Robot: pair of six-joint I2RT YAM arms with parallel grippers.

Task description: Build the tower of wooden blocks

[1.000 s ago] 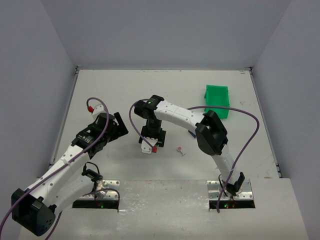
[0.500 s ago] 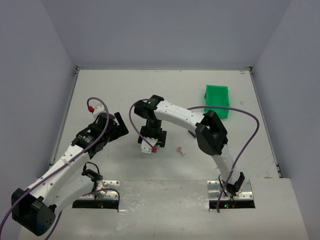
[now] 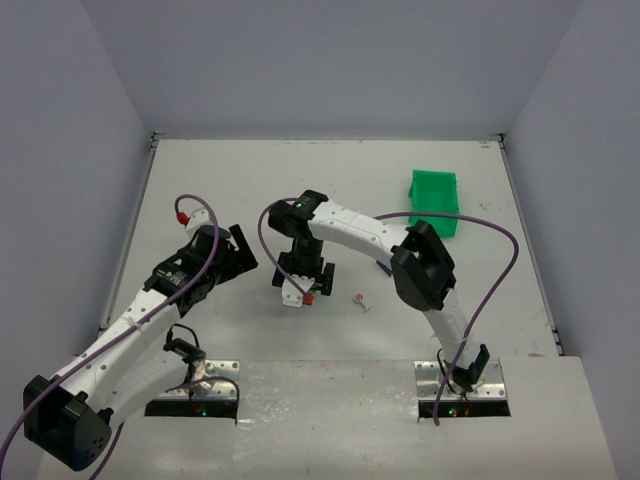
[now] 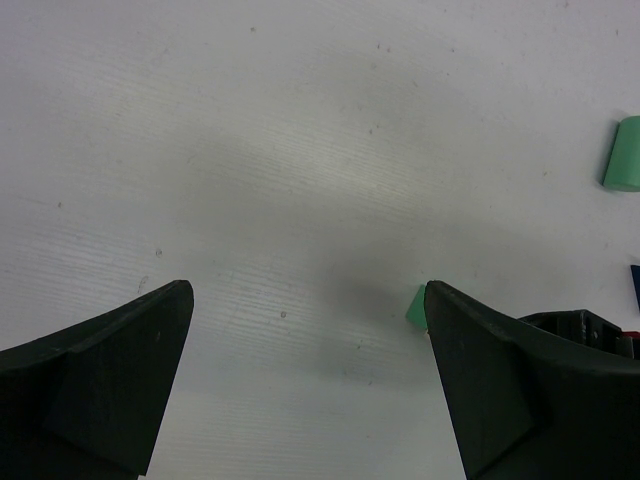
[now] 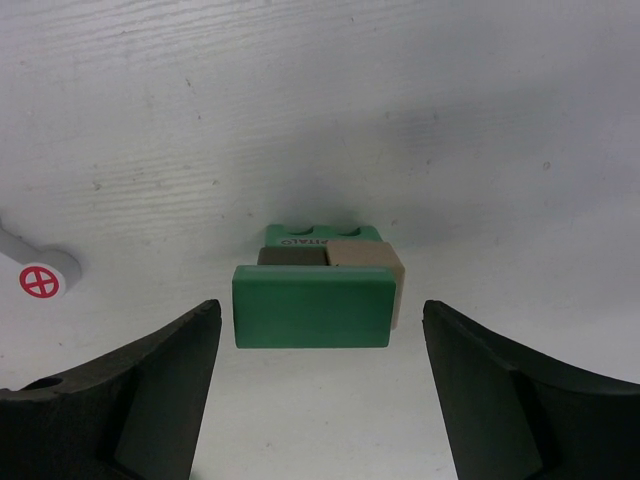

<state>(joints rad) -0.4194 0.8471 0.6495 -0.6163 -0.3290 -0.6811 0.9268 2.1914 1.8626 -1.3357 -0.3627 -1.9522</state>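
I judge the job roughly half done. In my right wrist view the wood block tower [image 5: 312,290] stands on the tabletop [image 5: 450,120]: a dark green block [image 5: 310,306] lies across the top, and a tan cube [image 5: 368,256] and a darker piece [image 5: 290,256] show just beneath it. Something green with round holes [image 5: 320,234] shows behind, though I cannot tell whether it is the base. No wedge caps the stack, so I take the top as not yet done.

My right fingers [image 5: 130,390] are spread, one at nine o'clock of the green block and one at three, with bare tabletop on each side, so I touch nothing. The tower sits centred in the gap, toward twelve o'clock.

My left fingers [image 4: 90,390] are spread wide over bare tabletop and hold nothing. A loose light green block [image 4: 624,152] lies at two o'clock at the view's edge. A green corner [image 4: 415,305] peeks beside the three o'clock finger. A blue sliver [image 4: 636,285] shows at three o'clock, too cropped to name.
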